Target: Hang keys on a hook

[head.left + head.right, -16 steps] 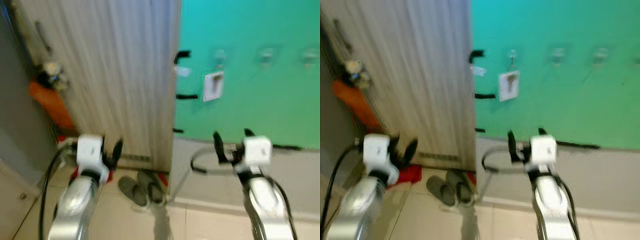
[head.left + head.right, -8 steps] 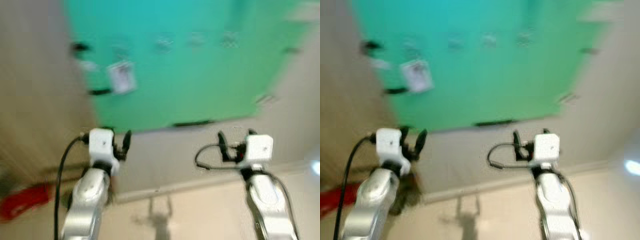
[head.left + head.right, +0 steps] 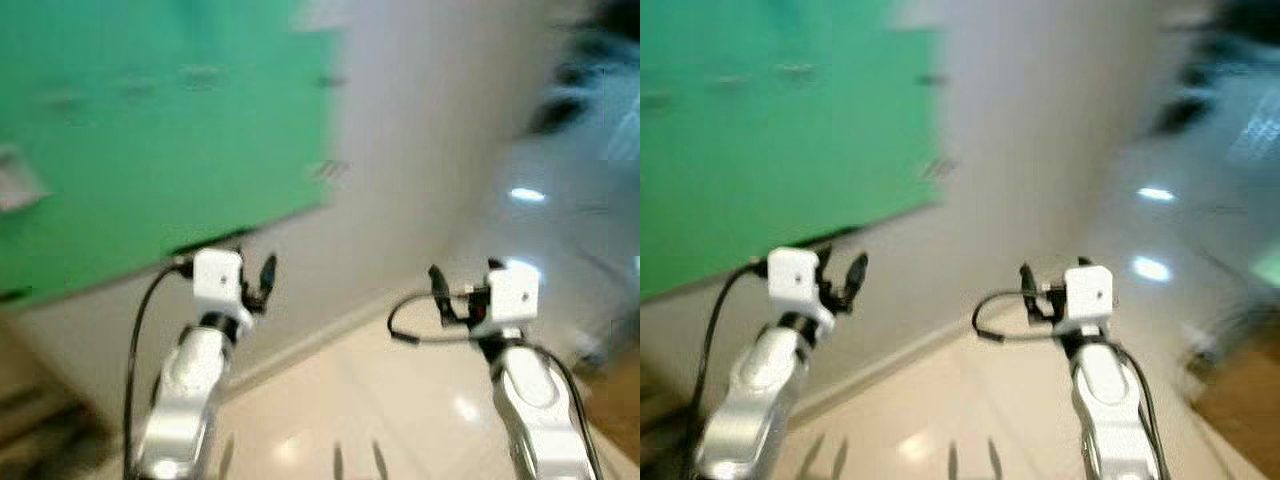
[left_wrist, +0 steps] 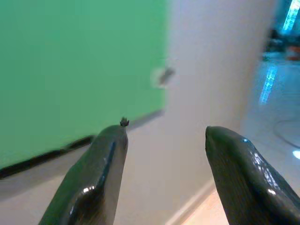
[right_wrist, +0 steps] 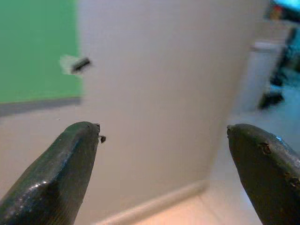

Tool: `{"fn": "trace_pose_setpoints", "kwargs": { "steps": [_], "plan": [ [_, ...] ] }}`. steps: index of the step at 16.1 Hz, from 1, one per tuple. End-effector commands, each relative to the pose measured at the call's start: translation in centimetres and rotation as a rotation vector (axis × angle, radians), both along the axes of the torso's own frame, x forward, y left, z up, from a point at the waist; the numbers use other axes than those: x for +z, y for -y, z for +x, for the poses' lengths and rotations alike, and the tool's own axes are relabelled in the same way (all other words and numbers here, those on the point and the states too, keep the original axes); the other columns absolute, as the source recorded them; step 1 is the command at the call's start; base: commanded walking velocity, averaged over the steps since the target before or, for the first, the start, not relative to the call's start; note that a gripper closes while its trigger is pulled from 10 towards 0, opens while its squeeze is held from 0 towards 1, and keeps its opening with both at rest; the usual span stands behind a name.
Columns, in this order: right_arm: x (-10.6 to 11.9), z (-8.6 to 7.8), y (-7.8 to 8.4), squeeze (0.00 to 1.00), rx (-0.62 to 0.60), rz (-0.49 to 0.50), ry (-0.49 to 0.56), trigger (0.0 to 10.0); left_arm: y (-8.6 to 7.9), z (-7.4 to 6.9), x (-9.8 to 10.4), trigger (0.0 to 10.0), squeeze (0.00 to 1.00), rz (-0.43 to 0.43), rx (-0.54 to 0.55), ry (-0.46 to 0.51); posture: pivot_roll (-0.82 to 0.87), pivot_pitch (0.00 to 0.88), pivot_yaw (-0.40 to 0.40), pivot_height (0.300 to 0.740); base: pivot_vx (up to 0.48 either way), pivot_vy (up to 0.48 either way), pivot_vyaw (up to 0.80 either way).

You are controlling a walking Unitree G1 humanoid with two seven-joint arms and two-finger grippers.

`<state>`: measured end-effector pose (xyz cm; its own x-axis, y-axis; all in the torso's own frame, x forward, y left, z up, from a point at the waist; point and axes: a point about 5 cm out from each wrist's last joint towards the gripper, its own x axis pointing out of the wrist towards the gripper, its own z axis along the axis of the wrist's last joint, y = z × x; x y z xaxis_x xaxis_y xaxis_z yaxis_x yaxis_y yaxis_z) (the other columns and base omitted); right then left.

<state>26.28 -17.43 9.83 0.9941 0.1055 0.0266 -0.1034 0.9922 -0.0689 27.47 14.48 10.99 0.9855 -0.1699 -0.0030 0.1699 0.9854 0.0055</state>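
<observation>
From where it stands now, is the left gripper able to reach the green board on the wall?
Probably not. The left gripper, open and holding nothing, hangs short of the green board, which lies up and to the robot's left; nothing blocks the way, but the blurred views suggest too wide a gap.

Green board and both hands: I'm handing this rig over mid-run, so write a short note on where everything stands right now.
Left hand: open, holding nothing, raised before the green board and the grey wall.
Right hand: open, holding nothing, raised toward the grey wall.
The head views are blurred by motion. A white tag hangs at the board's left edge; I cannot make out any keys there. The hooks are faint smudges along the board's top.
Done: cannot confirm the hang from these views.
Left: keep turning away from the board.
</observation>
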Motion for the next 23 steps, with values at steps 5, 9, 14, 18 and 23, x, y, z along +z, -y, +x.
{"fn": "trace_pose_setpoints", "kwargs": {
  "steps": [5, 9, 14, 18, 23],
  "plan": [
    [-0.4, 0.7, -0.9, 0.00, 0.076, -0.003, -0.027, 10.0, -1.0, 1.6, -1.1, 10.0, 0.00, -0.014, -0.023, -0.070, 0.02, 0.000, -0.008, 0.740, 0.000, -0.250, -0.78],
    [-1.1, 1.1, -1.3, 0.00, 0.071, 0.024, -0.056, 10.0, -2.3, 1.5, 0.0, 10.0, 0.00, 0.024, -0.004, -0.013, 0.08, 0.000, -0.047, 0.740, 0.000, 0.000, -0.78],
    [-1.8, 0.4, 0.1, 0.00, -0.008, 0.046, -0.045, 10.0, -3.3, -0.9, -1.4, 10.0, 0.00, 0.032, 0.077, -0.005, 0.09, 0.000, -0.016, 0.740, 0.000, 0.000, -0.77],
    [-1.5, 0.0, 1.2, 0.00, -0.075, 0.080, -0.017, 10.0, -1.7, -0.6, -1.0, 10.0, 0.00, 0.042, 0.027, 0.022, 0.04, 0.000, -0.005, 0.740, 0.000, 0.000, -0.75],
    [-0.8, -0.1, 4.1, 1.00, -0.295, 0.018, 0.006, 10.0, -1.6, 0.4, -0.3, 10.0, 1.00, -0.009, 0.040, 0.025, 0.01, 0.000, 0.031, 0.740, 0.000, 0.000, -0.70]
  ]
}}
